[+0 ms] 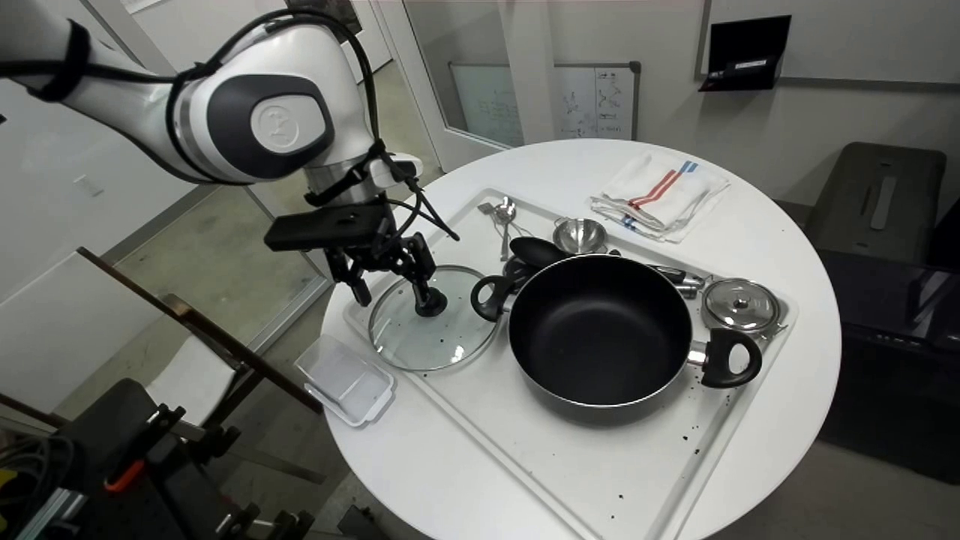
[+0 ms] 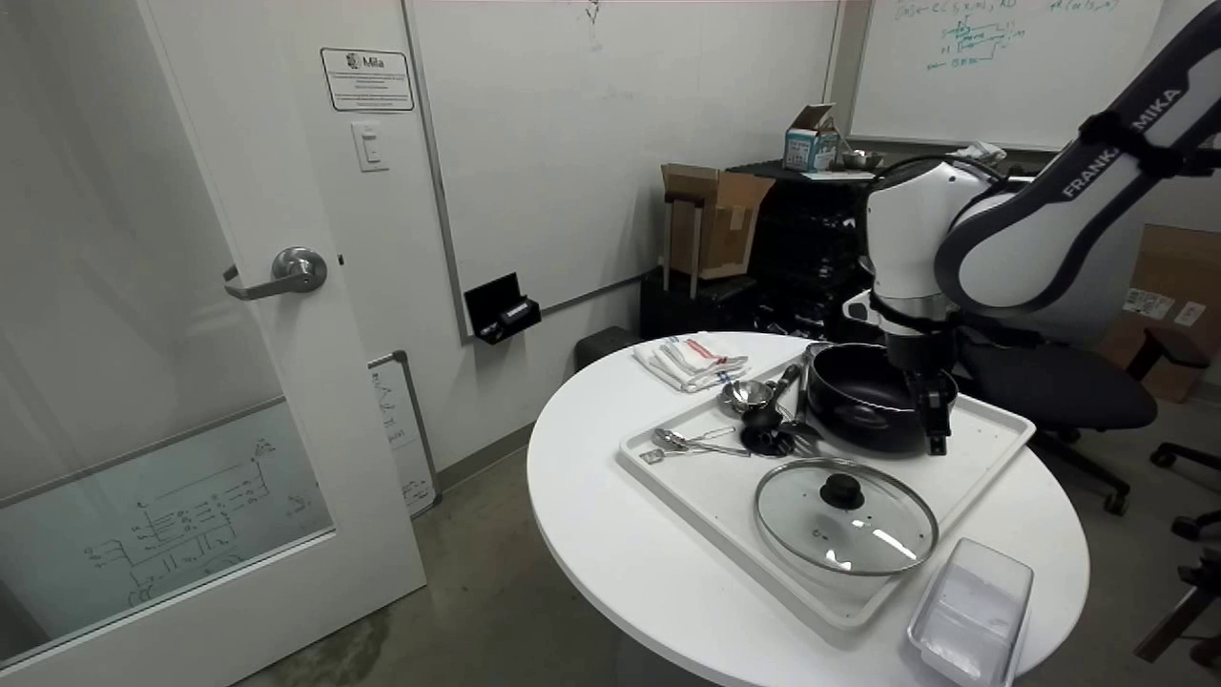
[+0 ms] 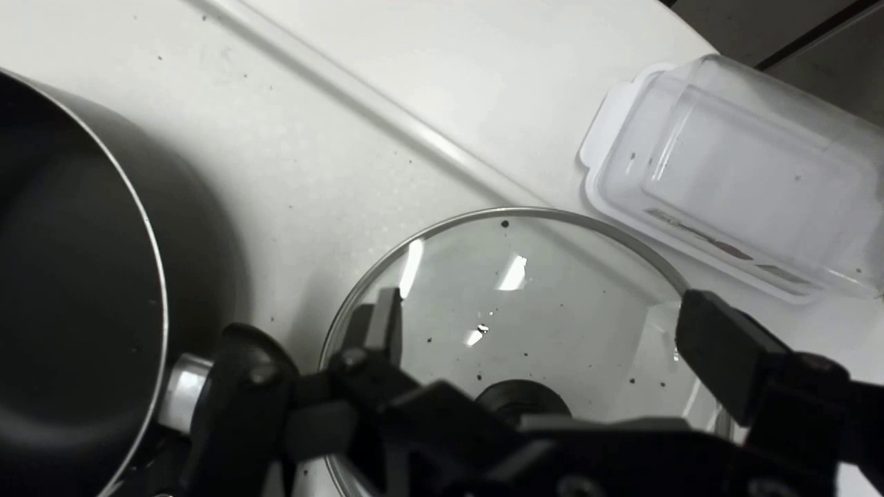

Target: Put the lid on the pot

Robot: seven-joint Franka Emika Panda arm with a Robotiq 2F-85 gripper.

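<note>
The lid (image 1: 450, 341), clear glass with a metal rim and black knob (image 1: 431, 301), lies knob up on the white tray, partly past its edge. It also shows in an exterior view (image 2: 820, 534) and the wrist view (image 3: 552, 276). The pot (image 1: 600, 337), large and black, stands on the tray beside the lid, open at the top. It also shows in an exterior view (image 2: 863, 420) and at the left of the wrist view (image 3: 69, 276). My gripper (image 1: 394, 292) is open and empty above the lid. In the wrist view the gripper (image 3: 539, 310) partly hides the knob.
A clear plastic container (image 1: 349, 382) lies beside the lid at the tray's edge. Behind the pot are a steel strainer (image 1: 580, 236), black utensils (image 1: 536, 251) and steel ones. A small steel pot (image 1: 741, 306) stands near the black pot's far handle. A folded towel (image 1: 660, 195) lies at the back.
</note>
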